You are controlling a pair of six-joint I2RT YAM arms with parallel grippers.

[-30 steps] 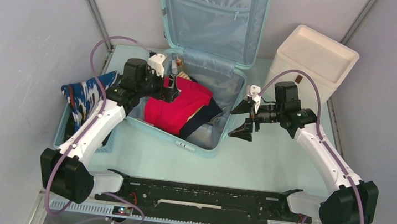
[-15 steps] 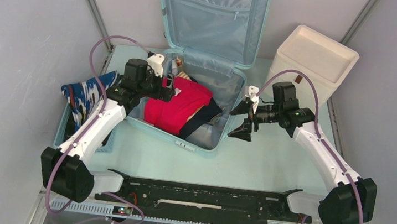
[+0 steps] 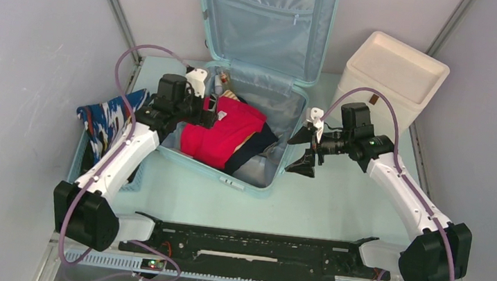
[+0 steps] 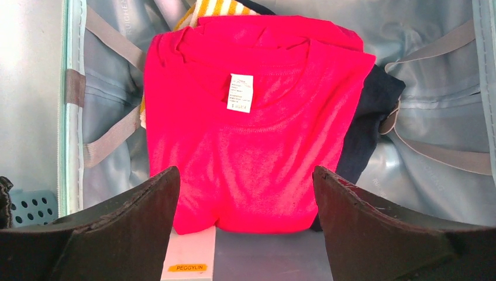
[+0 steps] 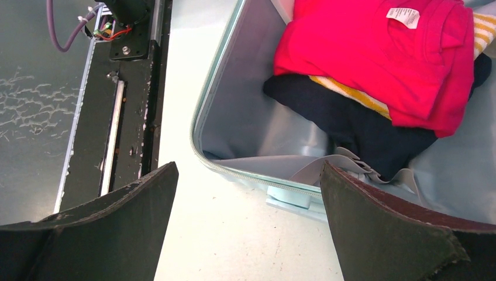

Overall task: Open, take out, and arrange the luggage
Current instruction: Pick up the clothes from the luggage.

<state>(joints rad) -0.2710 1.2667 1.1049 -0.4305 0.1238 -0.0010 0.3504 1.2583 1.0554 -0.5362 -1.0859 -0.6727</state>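
- The luggage (image 3: 228, 175) is laid at the far middle of the tabletop. Its lid is propped upright against the back wall, so the lower shell is exposed from above to both arms.
- A folded red garment (image 4: 251, 146) is seen on top of the pile in the shell, toward its left side. A dark navy piece (image 5: 362, 123) and a yellow-striped one (image 4: 219, 7) lie beneath it. Being uppermost, the red garment is judged the next thing to be lifted out.
- The left gripper (image 4: 245, 175) is held over the red garment's left side with its jaws spread wide and nothing between them. It is lined up so that the garment's near edge falls between the fingers. Whether the fingers already touch the cloth cannot be told for certain from these views.
- The right gripper (image 5: 248, 170) is held just beside the shell's right rim, over bare tabletop, likewise spread and empty. It appears to be kept aside so that the left arm is given room.
- A blue basket (image 3: 77, 161) at the tabletop's left edge carries a blue-and-white patterned cloth (image 3: 105, 118), which suggests it serves as a place for removed items.
- A cream box (image 3: 392, 72) is set at the far right corner.
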